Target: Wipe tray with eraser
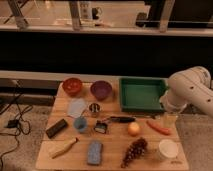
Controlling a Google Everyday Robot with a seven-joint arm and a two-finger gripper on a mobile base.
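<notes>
The green tray [142, 94] with a raised rim sits at the back right of the wooden table [112, 161]. Its inside looks bare. The black eraser [56, 128] lies near the table's left edge, far from the tray. My white arm [190, 90] reaches in from the right. The gripper [170, 119] hangs below it, just off the tray's front right corner and above the table's right edge. It is nowhere near the eraser.
A red bowl [72, 86] and a purple bowl [101, 89] stand left of the tray. A blue-grey sponge [94, 152], banana [64, 148], grapes [134, 151], orange fruit [133, 129], carrot [158, 127], white cup [168, 148], blue cup [80, 123] and metal can [94, 109] crowd the table.
</notes>
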